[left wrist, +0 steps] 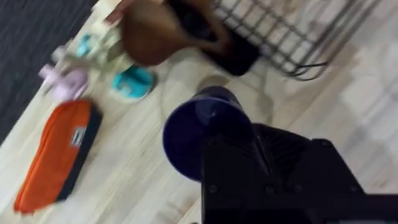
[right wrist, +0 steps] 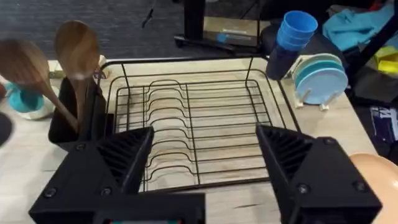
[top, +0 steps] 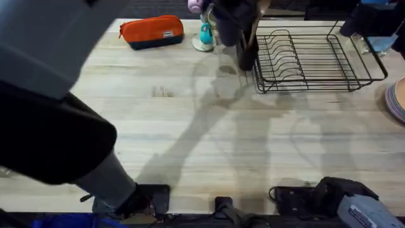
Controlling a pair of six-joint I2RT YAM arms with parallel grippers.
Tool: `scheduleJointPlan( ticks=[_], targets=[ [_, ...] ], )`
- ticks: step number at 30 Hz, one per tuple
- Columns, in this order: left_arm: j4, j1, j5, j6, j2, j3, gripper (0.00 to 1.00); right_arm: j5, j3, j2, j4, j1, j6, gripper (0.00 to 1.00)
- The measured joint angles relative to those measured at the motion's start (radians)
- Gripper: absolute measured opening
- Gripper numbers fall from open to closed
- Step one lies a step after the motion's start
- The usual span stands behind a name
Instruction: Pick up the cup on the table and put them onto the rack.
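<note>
The dark navy cup (left wrist: 189, 140) hangs above the wooden table (top: 209, 139), and my left gripper (left wrist: 230, 143) is shut on it. In the overhead view the left arm reaches up and across, and its gripper (top: 229, 18) shows as a dark shape over the table's far side, just left of the black wire rack (top: 316, 54). The rack (right wrist: 193, 112) stands with nothing in its slots. My right gripper (right wrist: 204, 134) is open, high above the table's far right side and facing the rack.
A dark utensil holder with wooden spoons (top: 247, 56) stands against the rack's left end. An orange pouch (top: 152, 30) and a teal mug stand (top: 204, 38) sit at the far edge. Plates (top: 397, 101) lie at the right edge. Stacked blue cups (right wrist: 295, 31) stand behind the rack.
</note>
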Motion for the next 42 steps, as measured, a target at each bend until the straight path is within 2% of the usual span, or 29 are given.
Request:
scheduleJointPlan(
  ticks=[1, 5, 9, 17, 20, 21, 42],
  targets=[
    [0.051, -0.081, 0.000, 0.000, 0.000, 0.000, 0.039, 0.000, 0.000, 0.000, -0.017, 0.000, 0.003, 0.996],
    [0.109, -0.142, 0.001, 0.000, 0.000, 0.000, 0.039, 0.000, 0.000, 0.000, -0.020, 0.000, 0.003, 0.996],
    [0.155, -0.172, 0.002, 0.000, 0.000, 0.000, 0.040, 0.000, 0.001, 0.000, -0.020, 0.000, 0.003, 0.995],
    [0.208, -0.181, 0.027, 0.000, 0.037, 0.003, 0.040, 0.000, 0.001, 0.000, -0.020, 0.000, 0.003, 0.996],
    [0.213, -0.182, 0.060, 0.000, 0.084, 0.003, 0.040, 0.000, 0.001, 0.000, -0.020, 0.000, 0.003, 0.997],
    [0.219, -0.182, 0.083, 0.000, 0.139, 0.003, 0.041, 0.000, 0.001, 0.000, -0.020, 0.000, 0.003, 0.996],
    [0.237, -0.182, 0.110, 0.000, 0.329, 0.003, 0.039, 0.000, 0.002, 0.000, -0.020, 0.000, 0.003, 0.996]
  ],
)
